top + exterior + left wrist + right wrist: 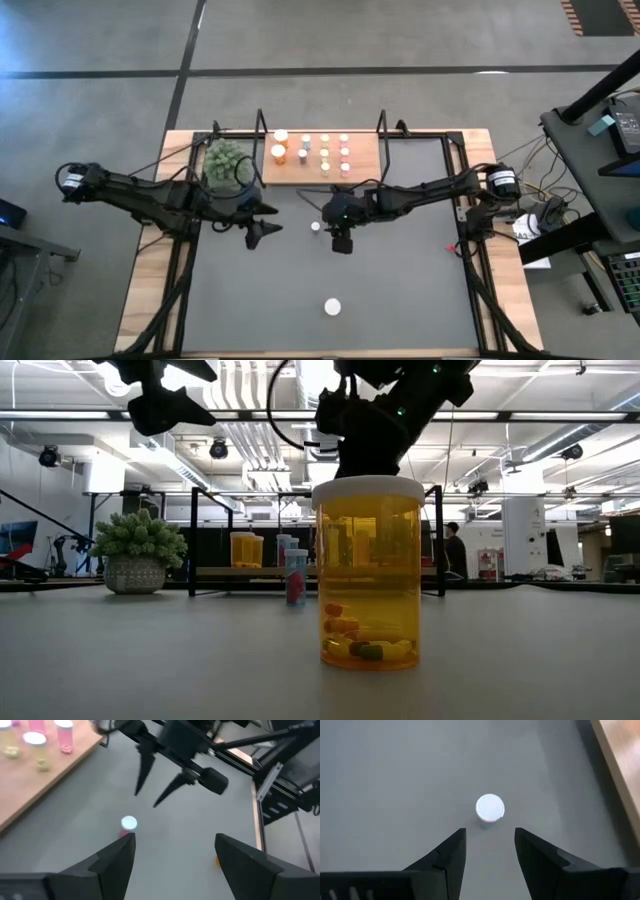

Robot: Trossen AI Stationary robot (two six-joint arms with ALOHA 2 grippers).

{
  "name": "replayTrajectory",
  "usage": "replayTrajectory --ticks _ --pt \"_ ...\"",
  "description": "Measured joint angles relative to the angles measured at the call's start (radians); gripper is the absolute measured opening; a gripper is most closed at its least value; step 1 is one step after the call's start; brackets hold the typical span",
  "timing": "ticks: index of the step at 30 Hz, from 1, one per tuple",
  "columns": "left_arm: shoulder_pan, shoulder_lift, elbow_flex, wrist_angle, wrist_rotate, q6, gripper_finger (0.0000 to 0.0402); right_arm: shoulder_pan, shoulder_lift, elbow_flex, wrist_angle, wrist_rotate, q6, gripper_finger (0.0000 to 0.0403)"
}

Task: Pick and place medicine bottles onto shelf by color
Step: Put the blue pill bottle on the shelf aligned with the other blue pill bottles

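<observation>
My right gripper hangs above the middle of the grey mat, its fingers parted with a clear gap and nothing between them. Through its wrist camera I see a small white-capped blue bottle standing just beyond the fingertips, apart from them. In the overhead view the small blue bottle stands just beside this gripper, on the side toward my left arm.

My left gripper hovers near the plant, its fingers spread wide and empty.

The orange bottle stands alone at the near side of the mat, upright, cap on. Through its clear wall I see a few capsules lying at the bottom, orange, yellow and a dark green one; the rest of it holds nothing I can make out.

The shelf sits at the far edge of the mat. On its board stand two wider orange bottles at the left end, then rows of small bottles, whitish, yellowish and pink. I cannot tell their contents from here.

The spiky green plant sits in its pot just left of the shelf.
</observation>
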Motion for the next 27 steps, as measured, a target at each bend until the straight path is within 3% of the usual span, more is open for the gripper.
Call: replayTrajectory --ticks 5,17,27 --pt "-0.020 0.000 -0.005 0.001 0.000 0.000 0.0258 0.000 0.000 0.016 0.001 0.000 0.102 0.0165" --pt "-0.021 0.000 -0.010 0.001 -0.001 0.000 0.0258 0.000 0.001 0.027 0.003 0.000 0.009 0.0245" --pt "-0.039 0.000 -0.013 -0.001 0.010 -0.102 0.0258 -0.002 0.116 0.066 0.002 -0.053 0.013 0.0243"
